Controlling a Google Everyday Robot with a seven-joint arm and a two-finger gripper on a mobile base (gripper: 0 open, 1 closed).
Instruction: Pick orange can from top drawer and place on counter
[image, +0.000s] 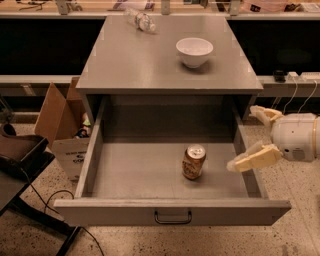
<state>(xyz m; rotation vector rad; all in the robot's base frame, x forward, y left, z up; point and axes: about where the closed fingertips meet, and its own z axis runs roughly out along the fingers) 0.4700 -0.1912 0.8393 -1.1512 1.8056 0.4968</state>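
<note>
Top of the drawer (172, 212) is open from above. The can (193, 161) stands alone R of centre, bare floor all round it. The gripper (243, 137) is at the drawer's R wall, fingers (255, 158) spread, the lower one seemingly over the rim. On the counter (145, 60), bowl (194, 51) R, bottle (140, 21) back L; front edge bare.

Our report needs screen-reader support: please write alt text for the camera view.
An orange can stands upright in the open top drawer, with the open gripper at the drawer's right wall, apart from the can. On the counter sit a white bowl and a clear bottle.
</note>
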